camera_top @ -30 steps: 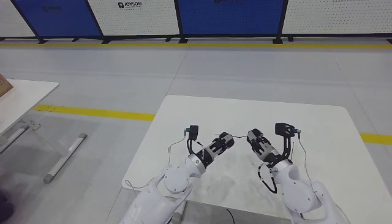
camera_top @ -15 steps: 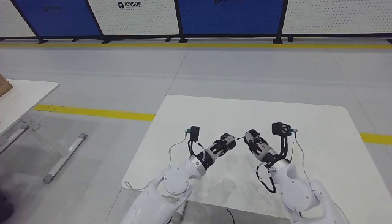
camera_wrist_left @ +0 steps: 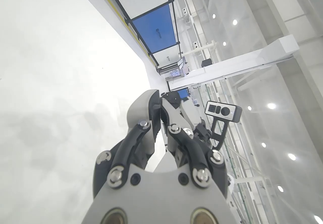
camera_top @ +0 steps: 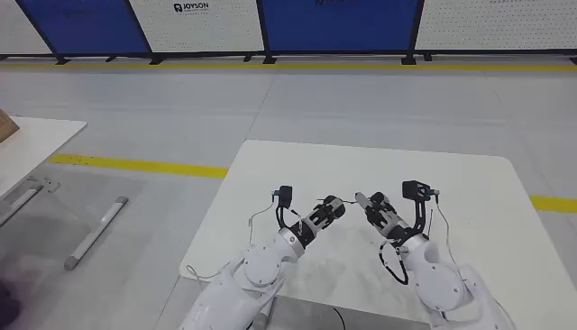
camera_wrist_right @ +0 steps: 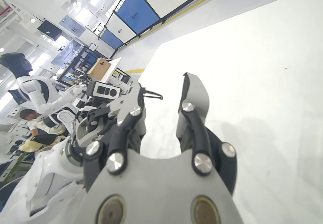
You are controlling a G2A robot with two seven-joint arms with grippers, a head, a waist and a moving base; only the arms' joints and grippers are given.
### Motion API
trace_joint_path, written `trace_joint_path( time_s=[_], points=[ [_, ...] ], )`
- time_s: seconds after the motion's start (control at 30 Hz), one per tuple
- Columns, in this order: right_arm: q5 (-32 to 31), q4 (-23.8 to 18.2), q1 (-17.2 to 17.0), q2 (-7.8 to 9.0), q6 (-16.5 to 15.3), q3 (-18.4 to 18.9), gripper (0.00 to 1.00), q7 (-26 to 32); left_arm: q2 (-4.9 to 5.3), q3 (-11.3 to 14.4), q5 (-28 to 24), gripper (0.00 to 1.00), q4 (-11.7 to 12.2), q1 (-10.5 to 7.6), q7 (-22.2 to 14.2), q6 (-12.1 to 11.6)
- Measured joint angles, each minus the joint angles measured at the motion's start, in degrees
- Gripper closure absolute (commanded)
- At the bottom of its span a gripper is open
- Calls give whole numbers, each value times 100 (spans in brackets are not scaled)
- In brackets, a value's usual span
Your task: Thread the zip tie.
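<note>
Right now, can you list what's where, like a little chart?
table: white, under both arms
left gripper: shut, seemingly on the tie
right gripper: open, almost tip to tip with the left gripper
tie: thin, black; its end looks to lie between the right gripper's fingers

Count from the top view: 2 grippers, left gripper (camera_top: 335,206) and right gripper (camera_top: 364,200). 1 zip tie (camera_wrist_right: 152,95), black. 2 desks: work desk (camera_top: 406,163) at 6 o'clock, second desk (camera_top: 41,136) at 9 o'clock with 1 cardboard box (camera_top: 6,124). At 12 o'clock: 2 blue panels (camera_top: 77,10), 2 full white panels (camera_top: 189,10). 2 yellow floor lines (camera_top: 270,65). Right wrist view adds 1 other robot (camera_wrist_right: 27,84).
</note>
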Motion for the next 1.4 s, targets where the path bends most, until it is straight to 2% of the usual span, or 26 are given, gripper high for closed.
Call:
trace_joint_path(
  time_s=[0.07, 0.17, 0.23, 0.3, 0.33, 0.37, 0.73, 1.3, 1.33, 1.37, 1.4],
  points=[
    [1, 4, -5, 3, -34, 11, 48, -10, -8, 25, -2, 100, 40, -28, 28, 14],
    [-7, 7, -24, 10, -69, 28, 58, -14, -16, 42, -18, 100, 71, -52, 65, 30],
    [-24, 18, -33, 14, -75, 36, 68, -13, -20, 40, -35, 100, 78, -64, 99, 40],
    [-36, 27, -34, 16, -75, 38, 81, -14, -22, 39, -34, 100, 77, -67, 132, 48],
    [-38, 31, -33, 16, -74, 38, 93, -17, -23, 41, -29, 100, 73, -67, 143, 52],
    [-38, 33, -32, 16, -72, 39, 100, -19, -24, 42, -26, 100, 69, -68, 148, 54],
    [-90, 39, 16, 18, -34, 12, 100, 11, -2, 29, 72, 100, -127, 50, 67, -22],
    [-47, -27, 23, 31, -57, 42, 100, 96, 13, 28, 143, 100, -249, 85, -10, -27],
    [-40, -26, 27, 33, -41, 42, 86, 132, 13, 17, 147, 100, -242, 86, 31, -15],
    [-39, -26, 33, 34, -30, 42, 63, 160, 13, 13, 148, 100, -238, 86, 59, -4],
    [-39, -27, 37, 35, -25, 41, 55, 181, 12, 9, 147, 100, -235, 84, 83, 7]
  ],
)
